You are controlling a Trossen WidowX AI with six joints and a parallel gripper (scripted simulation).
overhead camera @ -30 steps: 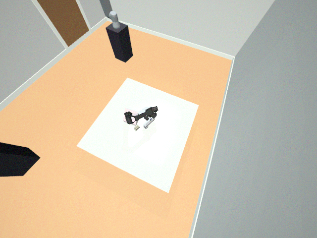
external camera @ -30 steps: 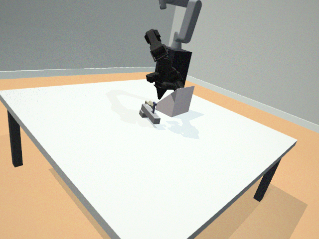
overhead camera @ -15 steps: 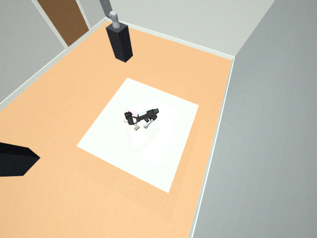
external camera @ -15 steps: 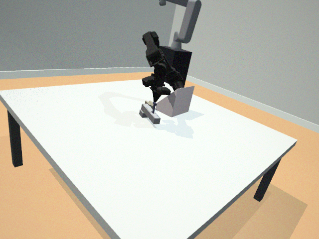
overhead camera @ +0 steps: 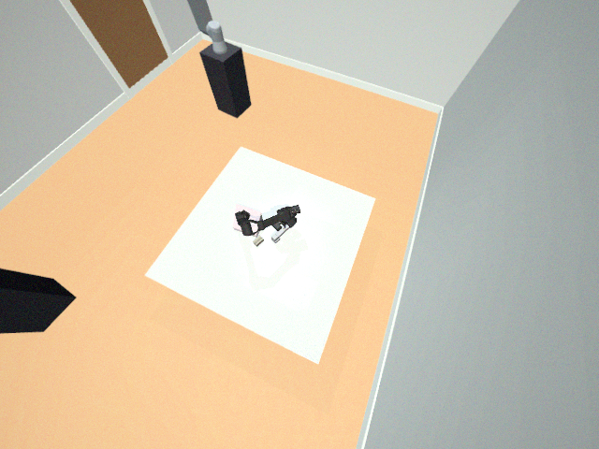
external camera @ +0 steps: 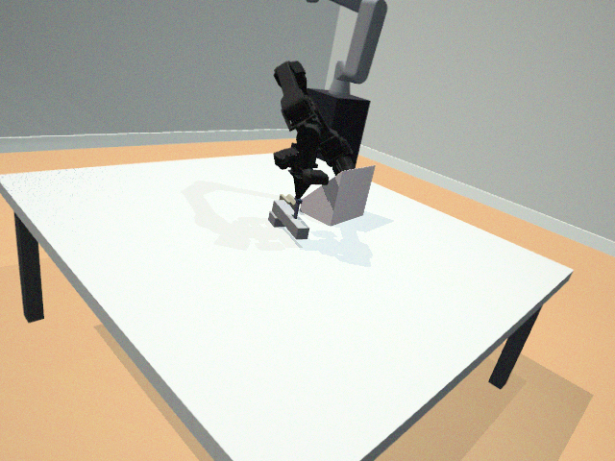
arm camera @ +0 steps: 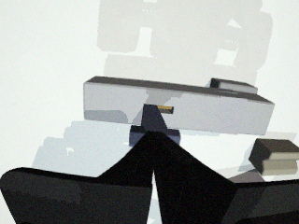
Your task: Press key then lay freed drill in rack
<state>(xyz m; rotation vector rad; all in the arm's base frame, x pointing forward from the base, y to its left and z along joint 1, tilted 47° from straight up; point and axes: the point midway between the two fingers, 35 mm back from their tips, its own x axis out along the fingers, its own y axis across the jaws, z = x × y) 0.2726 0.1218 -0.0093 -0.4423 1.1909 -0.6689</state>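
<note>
Closed pincer point(external camera: 298, 197) point(arm camera: 153, 138) over the key point(external camera: 297, 208) point(arm camera: 152, 118), mid-frame in the wrist view.
The pale bar point(external camera: 289, 218) point(arm camera: 187, 105) crosses that frame's centre; pincer-to-key contact is hard to judge.

One white table point(overhead camera: 299, 309) point(external camera: 317, 317), two pedestals.
</note>
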